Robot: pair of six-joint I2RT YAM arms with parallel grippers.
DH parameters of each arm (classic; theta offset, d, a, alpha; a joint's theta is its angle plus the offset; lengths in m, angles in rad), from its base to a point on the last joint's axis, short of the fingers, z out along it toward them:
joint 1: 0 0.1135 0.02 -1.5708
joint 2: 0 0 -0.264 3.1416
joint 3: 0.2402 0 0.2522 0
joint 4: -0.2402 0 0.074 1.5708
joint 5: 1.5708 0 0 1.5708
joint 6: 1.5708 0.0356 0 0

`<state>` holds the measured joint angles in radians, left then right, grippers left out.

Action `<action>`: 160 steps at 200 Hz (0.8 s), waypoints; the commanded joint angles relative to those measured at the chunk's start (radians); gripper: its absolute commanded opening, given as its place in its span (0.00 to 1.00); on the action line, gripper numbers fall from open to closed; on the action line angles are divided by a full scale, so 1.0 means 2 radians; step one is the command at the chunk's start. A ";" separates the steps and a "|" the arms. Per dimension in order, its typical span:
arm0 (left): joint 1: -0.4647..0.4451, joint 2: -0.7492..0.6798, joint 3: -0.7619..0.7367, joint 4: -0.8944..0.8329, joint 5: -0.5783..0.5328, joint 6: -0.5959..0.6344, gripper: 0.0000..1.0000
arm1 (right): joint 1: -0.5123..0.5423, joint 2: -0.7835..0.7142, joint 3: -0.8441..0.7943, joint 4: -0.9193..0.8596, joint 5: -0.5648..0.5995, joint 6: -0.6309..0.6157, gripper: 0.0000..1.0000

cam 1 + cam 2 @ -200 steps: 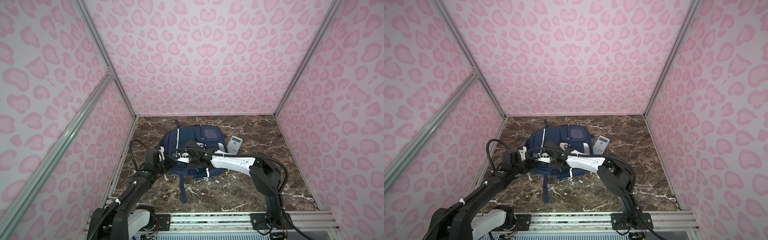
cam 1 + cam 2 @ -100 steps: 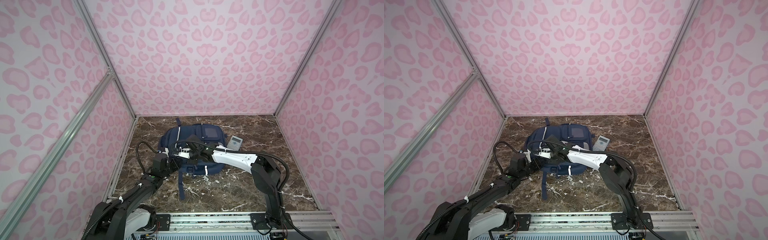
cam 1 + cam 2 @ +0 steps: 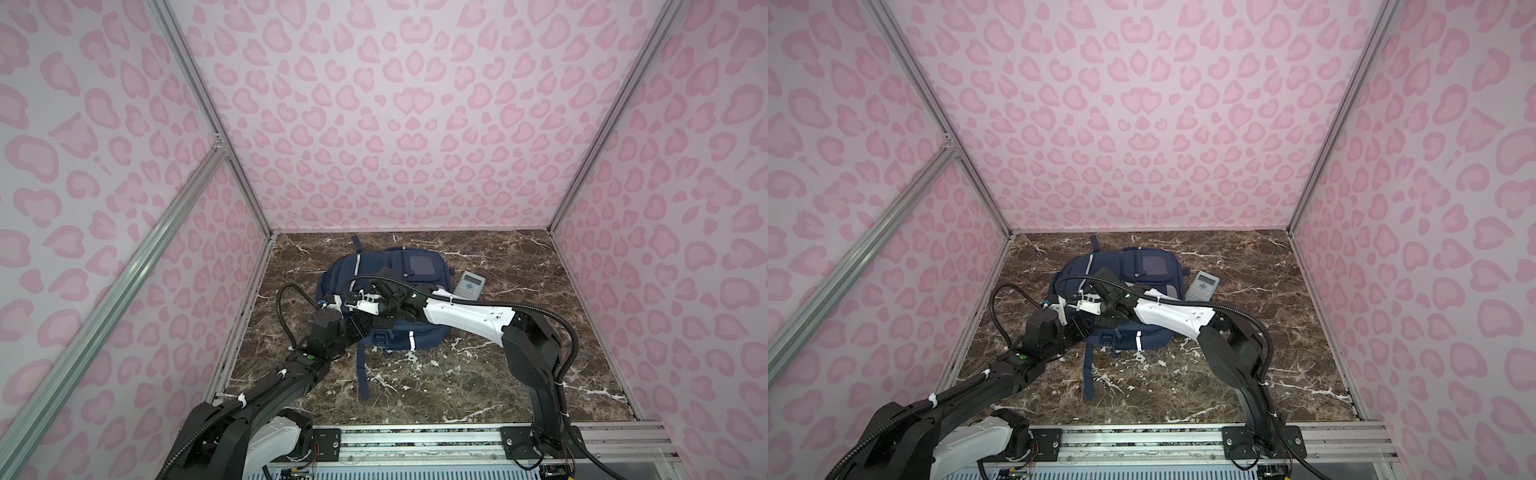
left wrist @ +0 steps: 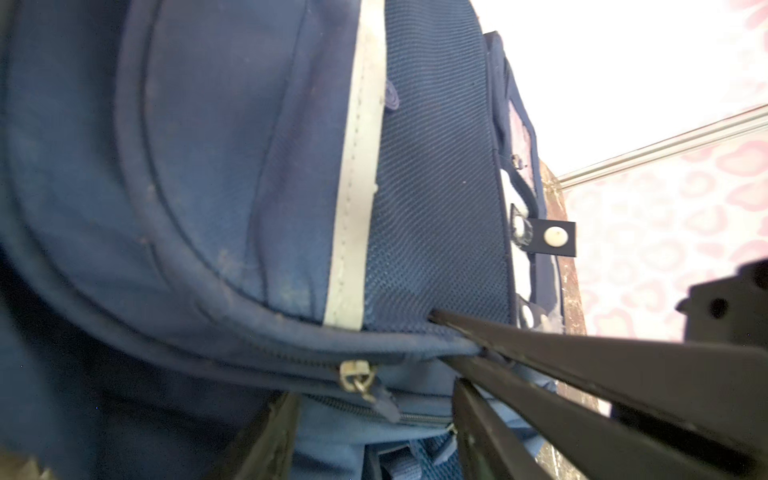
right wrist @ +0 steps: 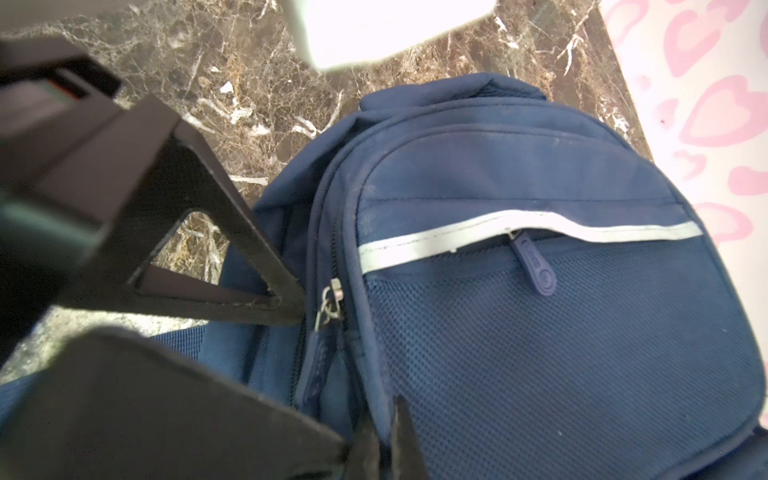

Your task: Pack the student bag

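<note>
Bag (image 3: 386, 266): navy, flat on counter (image 3: 457, 374), middle; strap (image 3: 362, 374) trailing nearward. Left gripper (image 4: 374, 390): at bag's near-left edge, jaws spread astride a zip pull (image 4: 361, 378). Right gripper (image 5: 384, 436): jaws pinching bag's seam (image 4: 395, 336) just beyond. Calculator (image 3: 469, 284): just beside bag's far right side.

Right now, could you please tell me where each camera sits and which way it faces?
Top views: one stereo head high above the near rail, facing down at the marble table; both arms show, meeting over the student bag.
Left wrist: on the left arm, close against the bag, facing its zipper slider; the open left gripper shows.
Right wrist: on the right arm, facing the bag's mesh pocket; the right gripper, shut on the bag's edge, shows.
Shared: each wrist view also catches the other gripper.
</note>
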<state>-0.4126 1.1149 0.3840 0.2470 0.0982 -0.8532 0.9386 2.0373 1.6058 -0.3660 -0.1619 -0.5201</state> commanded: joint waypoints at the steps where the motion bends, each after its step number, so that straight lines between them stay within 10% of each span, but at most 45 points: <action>1: 0.000 0.013 0.022 0.015 -0.026 0.010 0.48 | 0.002 -0.001 -0.011 -0.006 -0.044 0.012 0.00; 53: 0.008 0.004 0.026 -0.067 -0.049 0.017 0.04 | -0.008 -0.015 -0.029 -0.003 -0.035 0.015 0.00; 160: 0.127 -0.023 0.067 -0.182 -0.014 0.077 0.03 | -0.014 -0.039 -0.090 0.005 0.017 0.007 0.00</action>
<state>-0.1802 1.0824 0.5037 -0.0689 0.1574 -0.7177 0.9215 1.9686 1.4635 -0.2607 -0.1875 -0.5083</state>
